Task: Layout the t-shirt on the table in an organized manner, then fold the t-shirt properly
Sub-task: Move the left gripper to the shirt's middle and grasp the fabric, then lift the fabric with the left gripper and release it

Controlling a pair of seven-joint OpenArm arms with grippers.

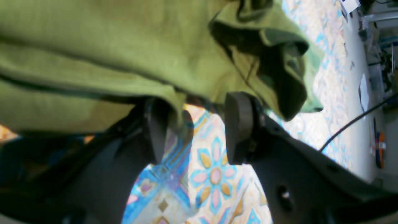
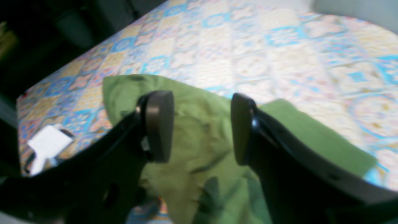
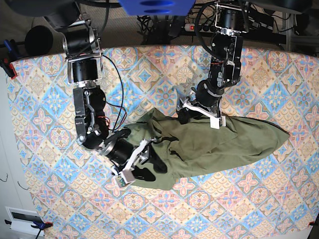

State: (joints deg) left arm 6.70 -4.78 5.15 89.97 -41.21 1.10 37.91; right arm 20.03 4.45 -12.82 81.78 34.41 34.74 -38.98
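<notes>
Centrally, the olive t-shirt (image 3: pixel 214 142) lies crumpled on the bench (image 3: pixel 45 114), its cloth tiled in pink, blue and cream. Left tool (image 3: pixel 199 113) at the shirt's 12 o'clock edge, spread, gripping nothing. Right tool (image 3: pixel 144 167) at its 8 o'clock end, spread, empty. Cables (image 3: pixel 164 22) beyond the bench at 12 o'clock.
</notes>
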